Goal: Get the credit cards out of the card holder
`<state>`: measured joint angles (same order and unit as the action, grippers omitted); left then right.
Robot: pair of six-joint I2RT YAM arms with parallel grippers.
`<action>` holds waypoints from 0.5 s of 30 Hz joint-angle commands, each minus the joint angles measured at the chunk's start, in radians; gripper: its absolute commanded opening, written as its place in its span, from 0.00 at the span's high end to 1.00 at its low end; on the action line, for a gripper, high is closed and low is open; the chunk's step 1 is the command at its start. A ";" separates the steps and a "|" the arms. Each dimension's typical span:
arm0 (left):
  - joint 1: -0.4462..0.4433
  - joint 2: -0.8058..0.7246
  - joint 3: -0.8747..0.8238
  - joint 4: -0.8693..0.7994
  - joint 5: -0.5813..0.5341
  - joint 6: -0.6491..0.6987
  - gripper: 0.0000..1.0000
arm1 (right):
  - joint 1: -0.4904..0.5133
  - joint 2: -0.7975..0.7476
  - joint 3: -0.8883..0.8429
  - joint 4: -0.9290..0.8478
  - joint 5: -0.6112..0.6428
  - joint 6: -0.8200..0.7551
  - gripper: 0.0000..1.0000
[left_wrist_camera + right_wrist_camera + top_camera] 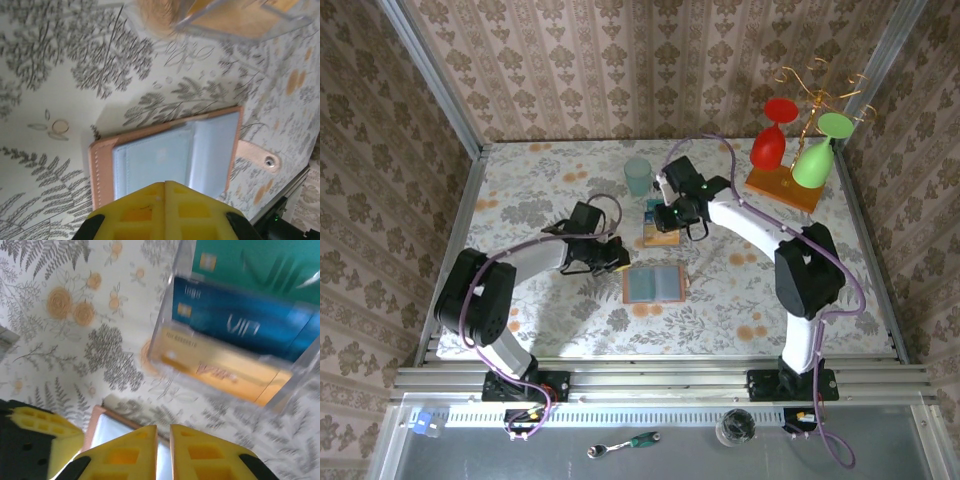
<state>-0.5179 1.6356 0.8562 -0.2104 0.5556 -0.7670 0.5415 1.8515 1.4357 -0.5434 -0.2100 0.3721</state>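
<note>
Flowery tablecloth (540,200) with busy patterned wallpaper on three sides, so everything kinda blends together; the card holder (655,283) lies flat in the middle of the table, spread open like a book with the grey-blue inside up and its snap strap (260,159) sticking out to one side. Left gripper (165,195) has its yellow fingers pressed fully together with nothing between them, moving at the holder's back-left corner; my guess is it's there to pin the thing down so it can't slide or flop shut, though I can't tell if it's actually touching the leather.

The credit cards (658,235) sit just beyond the holder in a clear tray (167,320), stepped so you can see a green card (250,265), a blue card (235,322) and a gold card (215,371); looks to me like that's the drop-off spot. Right gripper (163,435) hangs just by the tray on the side toward the holder, fingers only a crack apart and empty; so my read is it isn't carrying anything right now.

Hard bits: the holder's pockets look empty from the left wrist view, but the fingers cover the near part and the sleeves glare, so I wouldn't swear there's no card left in there; from above the right arm covers part of the tray; in the right wrist view the tray runs off the frame and it's all pretty blurry.
</note>
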 commanded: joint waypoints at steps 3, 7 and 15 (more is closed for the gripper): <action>-0.022 -0.039 -0.068 0.037 -0.017 -0.036 1.00 | 0.018 -0.067 -0.119 0.109 -0.120 0.232 0.87; -0.027 -0.056 -0.103 0.054 -0.025 -0.042 1.00 | 0.039 -0.063 -0.169 0.127 -0.172 0.249 0.87; -0.033 -0.057 -0.132 0.062 -0.049 -0.040 1.00 | 0.067 -0.055 -0.224 0.158 -0.220 0.286 0.78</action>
<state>-0.5430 1.6070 0.7437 -0.1654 0.5255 -0.7940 0.6018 1.8214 1.2327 -0.4137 -0.3882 0.6224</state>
